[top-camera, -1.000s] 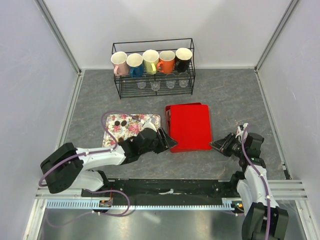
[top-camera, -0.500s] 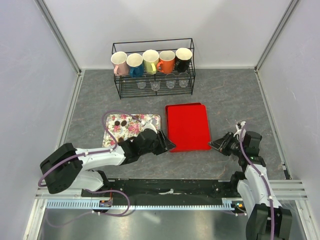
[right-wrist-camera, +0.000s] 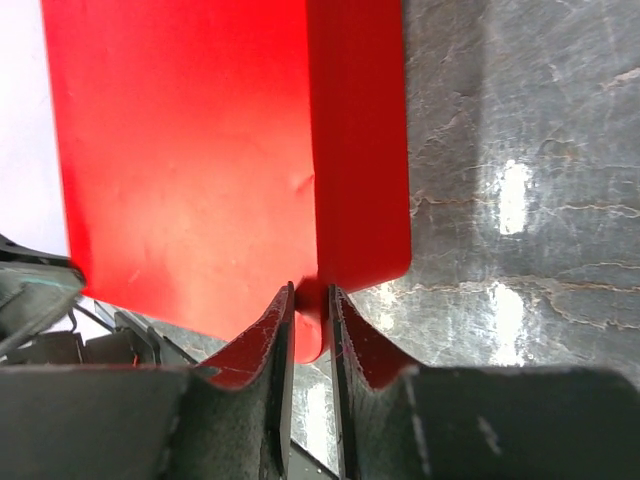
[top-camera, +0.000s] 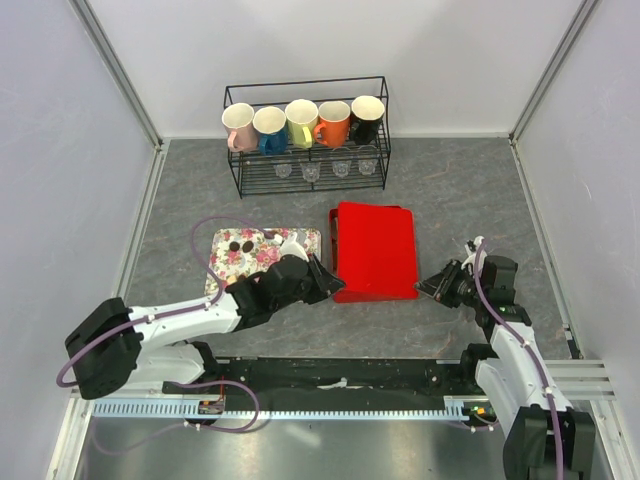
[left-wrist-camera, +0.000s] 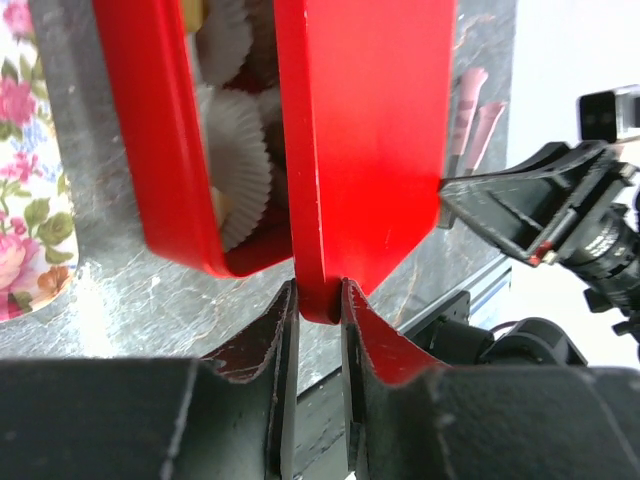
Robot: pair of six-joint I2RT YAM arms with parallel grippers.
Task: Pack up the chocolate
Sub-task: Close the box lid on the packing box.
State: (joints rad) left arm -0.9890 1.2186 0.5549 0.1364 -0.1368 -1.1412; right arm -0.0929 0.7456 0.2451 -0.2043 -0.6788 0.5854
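- A red lid (top-camera: pixel 378 250) is held over the red box (left-wrist-camera: pixel 150 130), in which white paper cups (left-wrist-camera: pixel 238 150) are seen.
- A floral tray (top-camera: pixel 250 262) is set just left of the box.
- The lid's near-left corner is clamped by the left gripper (left-wrist-camera: pixel 320 300), and its near-right corner is pinched by the right gripper (right-wrist-camera: pixel 310 300).
- The chocolate (top-camera: pixel 239 244) is seen on the tray's far-left part.
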